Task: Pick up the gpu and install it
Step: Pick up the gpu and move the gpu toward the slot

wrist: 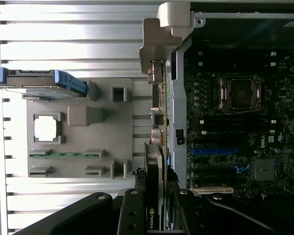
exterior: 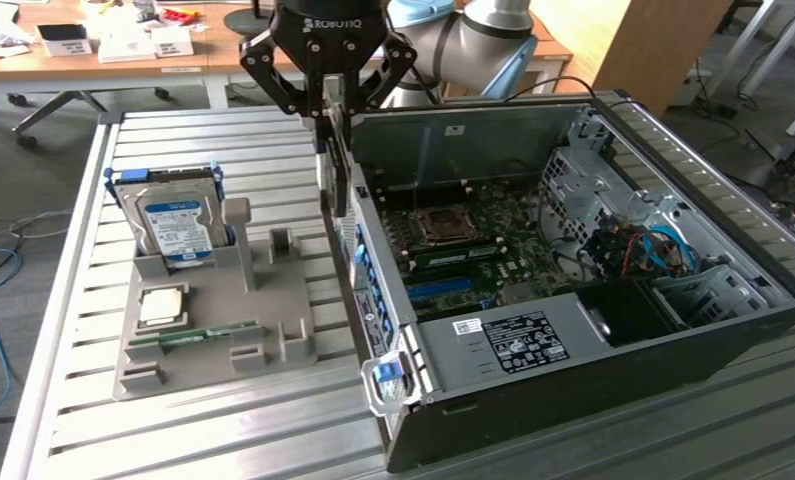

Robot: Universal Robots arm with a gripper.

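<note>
The gpu (exterior: 330,170) hangs edge-on, a thin dark card held upright just outside the open computer case (exterior: 571,385), beside its rear wall. My gripper (exterior: 330,105) is shut on the card's upper part, one black finger on each face. In the wrist view the gpu (wrist: 156,161) runs away from my gripper (wrist: 157,208), with an NVIDIA label near the fingers and its silver bracket (wrist: 166,29) at the far end. The card sits alongside the case's rear edge, with the motherboard (wrist: 235,127) and its slots on the other side of that edge.
A grey parts holder (exterior: 210,320) lies on the slatted metal table (exterior: 170,420) at the exterior view's left of the case. It carries a hard drive (exterior: 173,220) standing upright, a CPU (exterior: 161,305) and a RAM stick (exterior: 190,335). Desks and cables stand beyond the table.
</note>
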